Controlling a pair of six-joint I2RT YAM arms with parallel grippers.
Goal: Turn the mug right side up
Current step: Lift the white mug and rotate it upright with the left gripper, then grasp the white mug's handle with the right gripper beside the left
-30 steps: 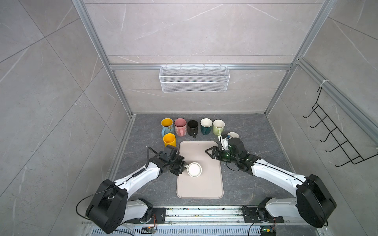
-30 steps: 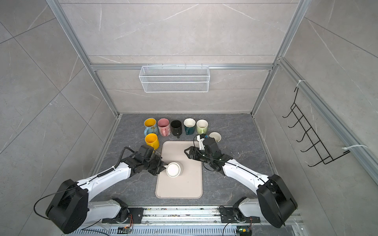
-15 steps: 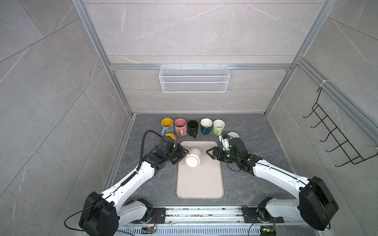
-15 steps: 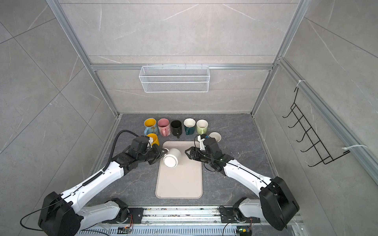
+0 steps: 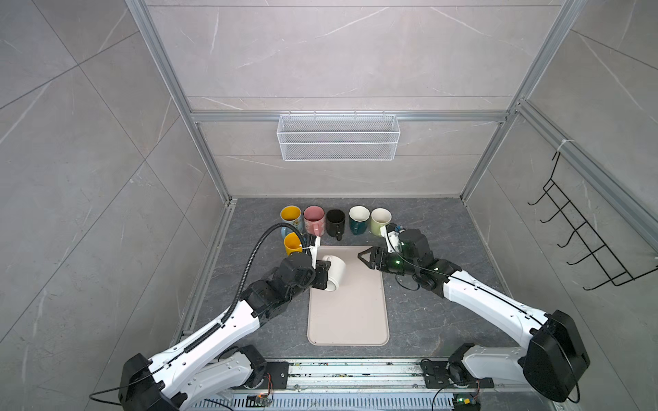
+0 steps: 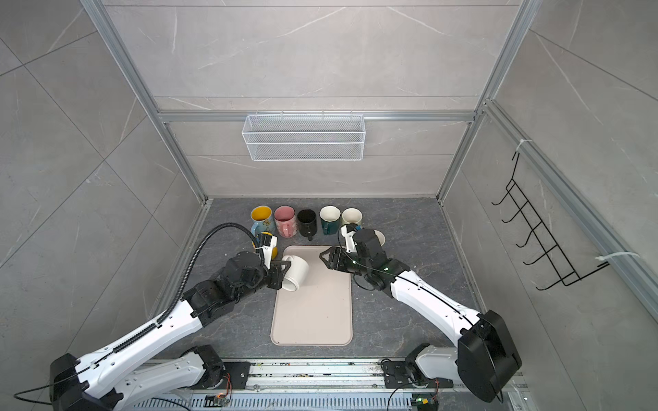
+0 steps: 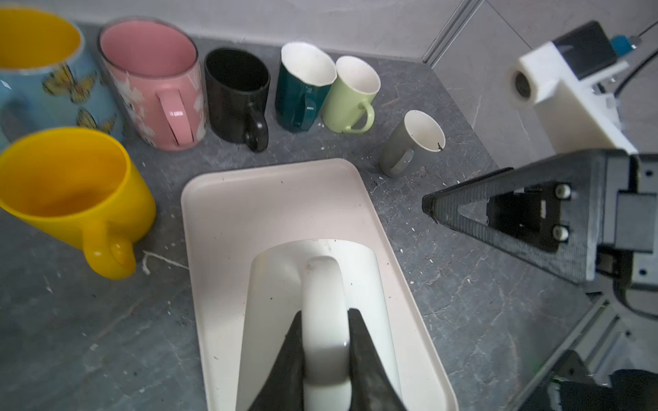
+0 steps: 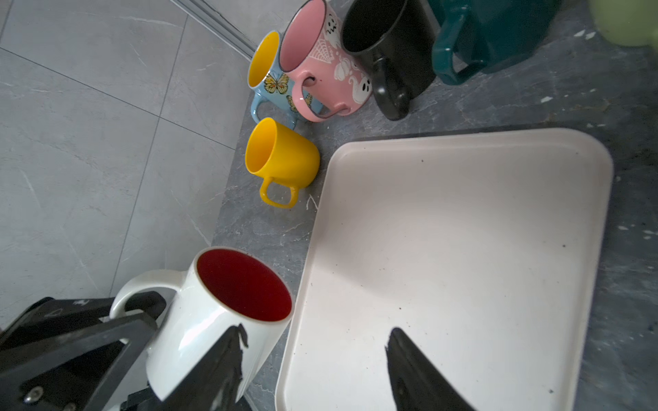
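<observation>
A white mug (image 5: 337, 271) (image 6: 297, 271) with a red inside (image 8: 244, 284) hangs tilted on its side over the far left corner of the beige tray (image 5: 349, 320) (image 6: 313, 320). My left gripper (image 5: 322, 273) (image 7: 324, 313) is shut on the mug's handle (image 7: 322, 284), one finger on each side of it. My right gripper (image 5: 361, 256) (image 8: 317, 331) is open over the tray's far right corner, a short way right of the mug, with nothing between its fingers. In the right wrist view one of its fingers overlaps the mug's wall.
A row of upright mugs lines the back: blue with butterflies (image 5: 292, 217), pink (image 5: 314, 220), black (image 5: 335, 222), teal (image 5: 359, 219), light green (image 5: 380, 220). A yellow mug (image 5: 292, 243) stands by the tray's far left corner, a grey one (image 7: 413, 142) behind my right gripper. A wire basket (image 5: 338, 142) hangs on the back wall.
My left gripper has carried the mug from the tray's middle to its far left corner and tipped it from base-up onto its side. My right gripper has narrowed a little.
</observation>
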